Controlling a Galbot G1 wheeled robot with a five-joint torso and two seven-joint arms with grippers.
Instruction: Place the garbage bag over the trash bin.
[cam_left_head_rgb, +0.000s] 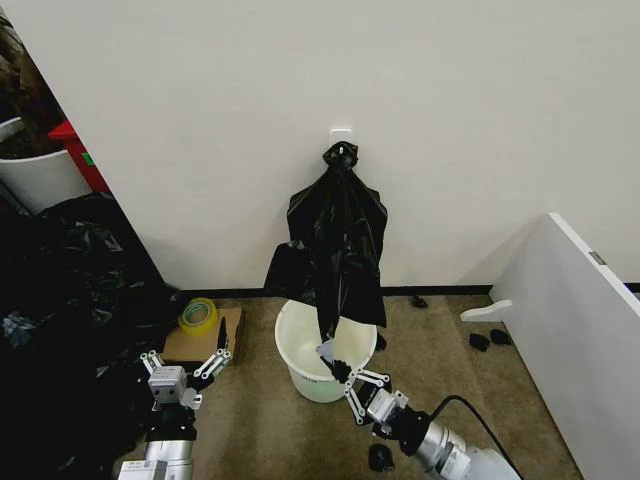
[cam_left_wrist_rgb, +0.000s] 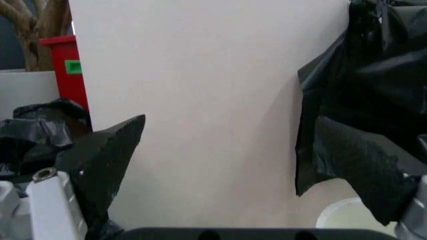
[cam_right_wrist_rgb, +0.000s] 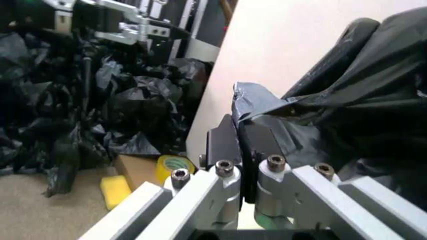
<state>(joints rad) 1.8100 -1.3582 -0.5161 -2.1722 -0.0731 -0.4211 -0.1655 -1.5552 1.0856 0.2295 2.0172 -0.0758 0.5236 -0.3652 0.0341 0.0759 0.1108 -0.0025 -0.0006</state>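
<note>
One bag (cam_left_head_rgb: 338, 240) hanging from a wall hook (cam_left_head_rgb: 341, 133), lower end drooping into the one bin (cam_left_head_rgb: 320, 355) on the floor beneath. Right gripper (cam_left_head_rgb: 342, 375) at the bin's near rim, clenched on the bag's bottom edge (cam_right_wrist_rgb: 257, 102); left gripper (cam_left_head_rgb: 185, 366) held well above a cardboard piece (cam_left_head_rgb: 203, 340) with one tape roll (cam_left_head_rgb: 198, 315) on it, fingers spread and holding nothing. From the right wrist, a yellow sponge (cam_right_wrist_rgb: 115, 190) next to that tape roll (cam_right_wrist_rgb: 175, 166) and a heap of black sheeting (cam_right_wrist_rgb: 80, 100) behind; from the left wrist, a red box (cam_left_wrist_rgb: 67, 70) past the wall's edge.
</note>
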